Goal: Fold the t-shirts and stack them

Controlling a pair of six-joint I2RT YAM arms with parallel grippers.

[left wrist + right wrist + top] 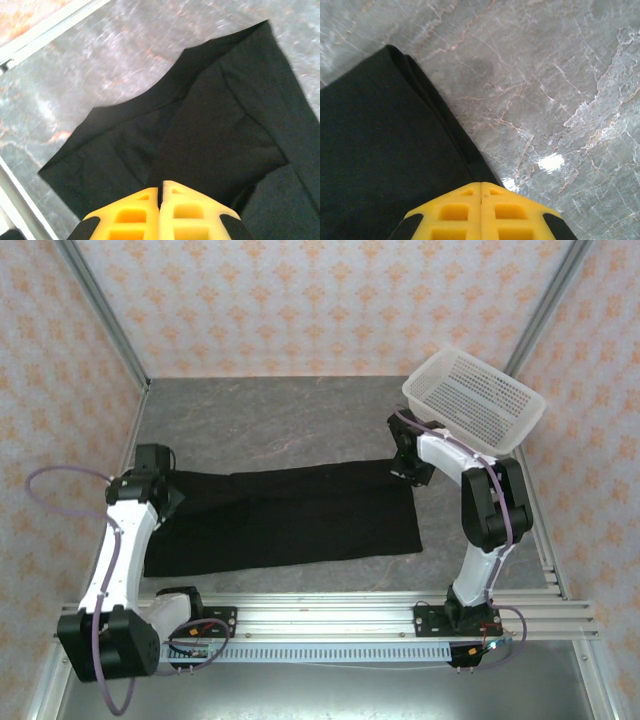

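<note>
Black t-shirt [290, 515] lay folded into one long band, plain side up, across the grey marbled desk [270, 420], its near left corner close to the front rail [330, 615]. One white mesh basket [478, 400] sat tilted at the far right corner, apart from the cloth. Bare desk lay open beyond the shirt's far edge. Left fingers [142, 212] were pressed together over its left end. Right fingers [455, 212] were pressed together at its far right corner, partly over bare desk. The left pair held no cloth; whether the right pair pinched cloth could not be told.
</note>
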